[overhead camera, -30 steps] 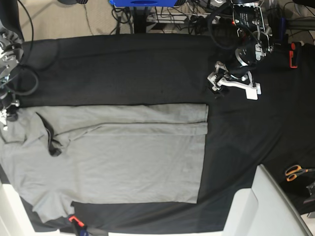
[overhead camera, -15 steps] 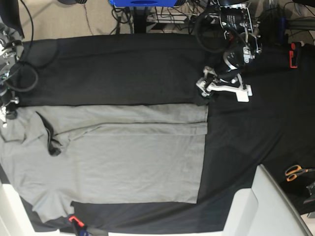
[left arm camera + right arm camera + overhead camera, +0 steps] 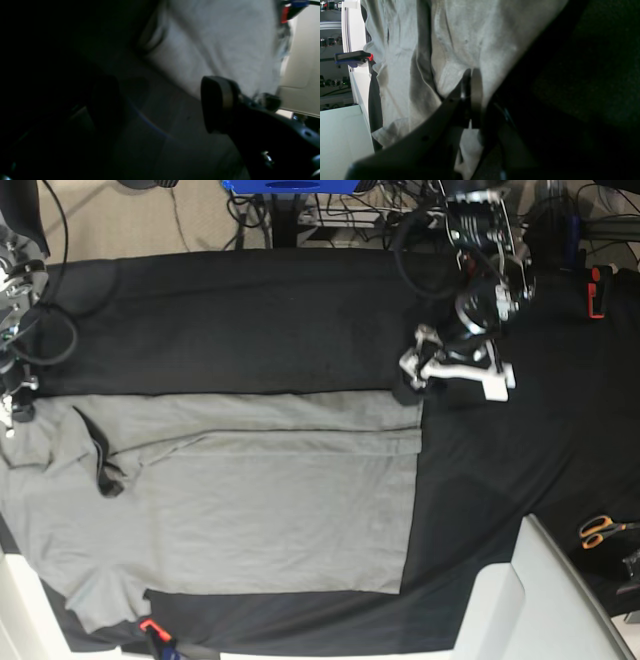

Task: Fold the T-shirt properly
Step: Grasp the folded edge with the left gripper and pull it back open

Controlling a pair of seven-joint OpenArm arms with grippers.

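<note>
With the T-shirt [image 3: 240,500] lying flat on the black table [image 3: 250,320], the right gripper [image 3: 471,97] is pinching its far edge shut while the left gripper [image 3: 420,370] is hovering wide open by the hem corner, so it risks bunching the cloth.

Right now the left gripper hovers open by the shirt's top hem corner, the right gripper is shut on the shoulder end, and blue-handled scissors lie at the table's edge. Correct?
One slip: the scissors have orange handles, as the base view shows. The rest holds: the left gripper is open near the grey T-shirt hem corner, and the right gripper is shut on the T-shirt.
</note>
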